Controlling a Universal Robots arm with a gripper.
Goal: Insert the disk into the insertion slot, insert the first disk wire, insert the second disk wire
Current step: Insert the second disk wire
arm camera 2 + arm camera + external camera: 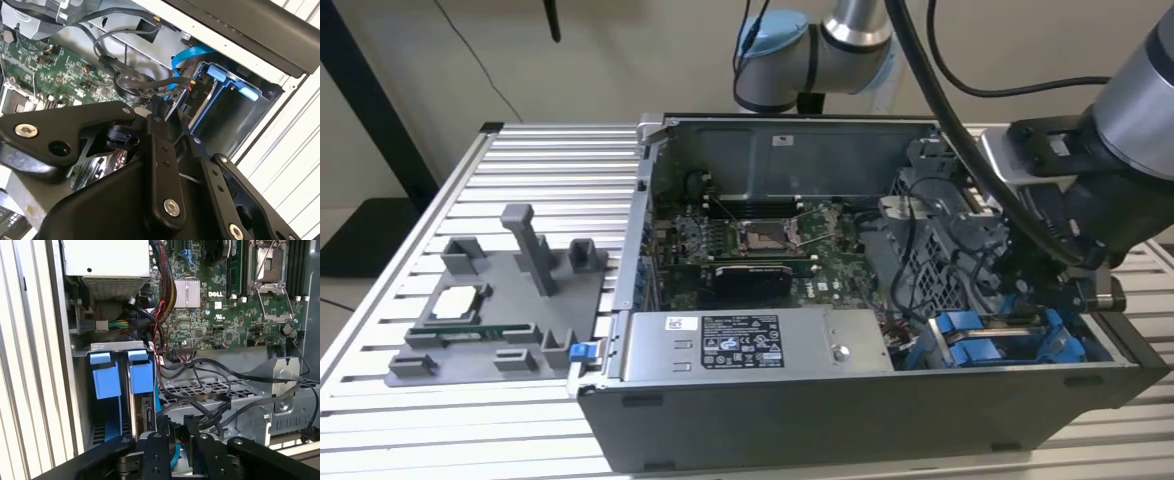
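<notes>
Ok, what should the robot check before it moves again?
1. Disk sitting in the insertion slot: ok, it sits beside the other blue caddy.
2. Gripper at the disk's connector end: ok.
3. Disk wires plugged in: cannot tell.
4. Black cables clear of the gripper: not ok, they loop right next to it.

1 open PC case (854,420) on 1 slatted table (400,400). 1 motherboard (761,240), 1 empty CPU socket (758,236). 1 PSU (747,345). 2 blue-ended drive carriers (105,375) (141,371) side by side in 1 drive cage. 1 blue cable (187,55). 1 grey parts holder (494,320) w/ 1 CPU chip (458,302). 1 robot arm (1121,130).
</notes>
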